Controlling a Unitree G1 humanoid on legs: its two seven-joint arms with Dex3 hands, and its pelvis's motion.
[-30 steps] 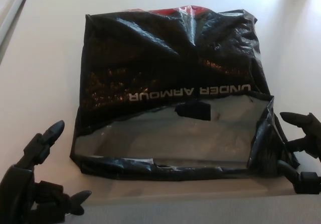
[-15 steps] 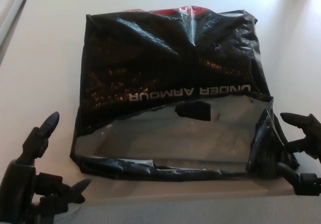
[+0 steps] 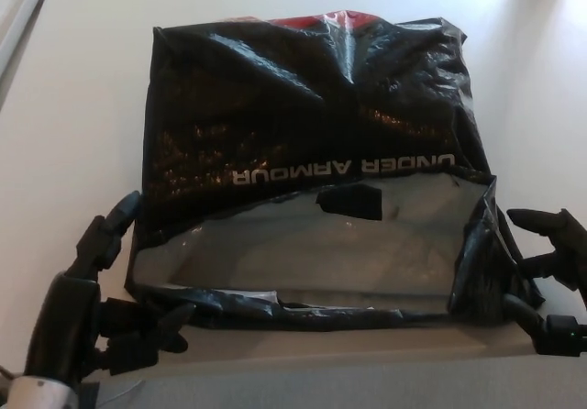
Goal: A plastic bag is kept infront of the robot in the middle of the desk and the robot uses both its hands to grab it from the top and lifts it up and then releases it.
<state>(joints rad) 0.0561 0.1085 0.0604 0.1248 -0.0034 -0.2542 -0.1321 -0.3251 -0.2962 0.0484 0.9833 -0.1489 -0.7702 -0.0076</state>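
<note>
I see the black bag (image 3: 312,143) lying flat on the desk (image 3: 73,134), its mouth open toward me and white lettering upside down across it. My left hand (image 3: 101,313) sits at the bag's near left corner, fingers spread, one fingertip touching the edge. My right hand (image 3: 550,276) is at the near right corner, fingers apart beside the crumpled side.
</note>
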